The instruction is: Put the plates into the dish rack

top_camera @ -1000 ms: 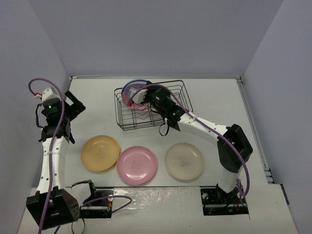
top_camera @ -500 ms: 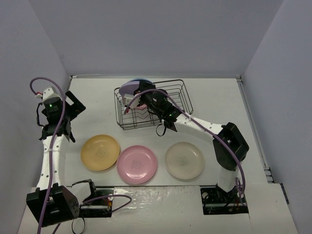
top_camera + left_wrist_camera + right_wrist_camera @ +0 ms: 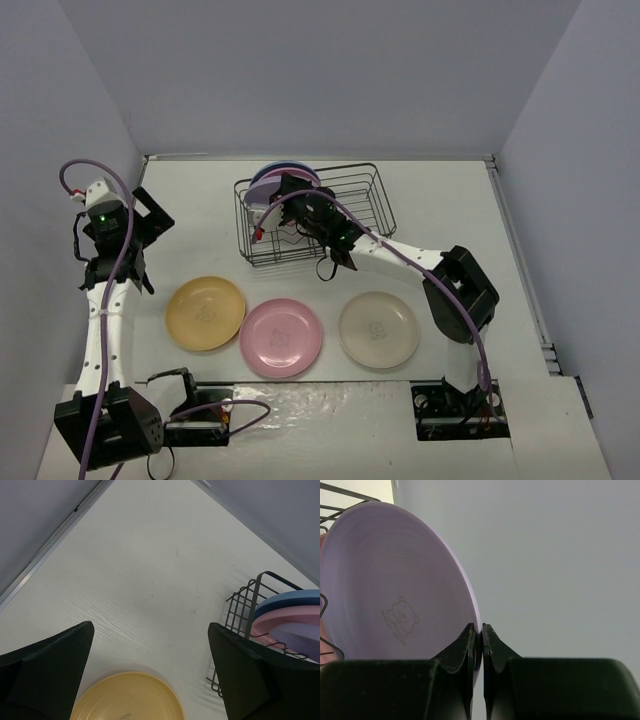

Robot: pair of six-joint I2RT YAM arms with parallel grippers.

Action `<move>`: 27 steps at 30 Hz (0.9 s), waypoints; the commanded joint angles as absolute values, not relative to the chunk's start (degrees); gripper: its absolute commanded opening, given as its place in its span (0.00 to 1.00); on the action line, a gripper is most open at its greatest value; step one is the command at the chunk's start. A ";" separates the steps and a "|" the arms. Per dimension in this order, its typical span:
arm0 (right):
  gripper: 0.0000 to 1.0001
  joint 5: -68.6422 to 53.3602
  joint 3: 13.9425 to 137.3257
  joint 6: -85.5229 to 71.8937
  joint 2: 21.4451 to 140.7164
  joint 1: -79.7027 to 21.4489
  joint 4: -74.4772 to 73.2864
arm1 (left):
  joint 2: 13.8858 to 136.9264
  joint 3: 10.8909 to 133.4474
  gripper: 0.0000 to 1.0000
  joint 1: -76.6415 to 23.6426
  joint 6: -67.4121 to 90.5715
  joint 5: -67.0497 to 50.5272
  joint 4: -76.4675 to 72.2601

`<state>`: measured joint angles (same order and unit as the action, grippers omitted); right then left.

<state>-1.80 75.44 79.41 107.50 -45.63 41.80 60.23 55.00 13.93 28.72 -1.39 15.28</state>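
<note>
Roughly half of the loading looks done. At the left end of the dish rack [image 3: 362,200], three plates stand on edge, close together: a blue plate [image 3: 290,600] farthest back, a pink plate [image 3: 280,622] in front of it, and the purple plate [image 3: 395,595] nearest the middle of the rack.

The purple plate is not yet released. The right pincer [image 3: 476,630] is clamped on its rim, with the two fingers pinching the thin edge from either side, and the bear emblem on the plate's face shows plainly in the right wrist view. Whether the lower edge is already seated between the zigzag wires cannot be told from these views, so this plate counts as nearly placed, not finished.

Three plates lie flat in a row on the counter [image 3: 450,200] in front of the rack. The yellow-orange plate [image 3: 205,313] is on the left, a second pink plate [image 3: 281,338] is in the middle, and the cream plate [image 3: 378,330] is on the right.

The left pincer [image 3: 150,626] hangs spread wide and empty above the counter, near the left wall, behind and to the left of the yellow-orange plate. It touches nothing.

By this reading, what is left is to let go of the purple plate and then lift the three flat plates into the free slots in the middle and right of the rack.
</note>
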 commanded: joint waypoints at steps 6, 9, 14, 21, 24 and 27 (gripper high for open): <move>0.00 -2.03 77.38 82.02 108.20 -45.27 51.55 | 58.68 57.04 0.97 13.66 27.95 -0.79 13.91; 0.00 -2.96 77.79 80.80 109.13 -44.73 51.72 | 58.62 57.13 0.97 13.71 27.95 -0.79 13.97; 0.00 -4.54 79.05 78.25 110.46 -43.80 51.50 | 58.32 57.29 0.97 13.64 28.04 -0.88 14.19; 0.17 -6.45 79.28 73.39 111.22 -42.92 50.17 | 57.83 57.37 0.97 13.71 28.34 -0.88 14.41; 0.39 -6.28 79.35 72.48 111.60 -42.65 49.69 | 57.92 57.39 0.97 13.71 28.63 -1.03 14.41; 0.56 -5.90 79.79 71.65 111.88 -42.46 49.40 | 57.83 57.39 0.97 13.70 28.82 -1.49 14.49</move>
<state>-5.45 76.21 73.74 112.66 -42.82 43.53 59.18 55.00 13.93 28.73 -1.43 16.51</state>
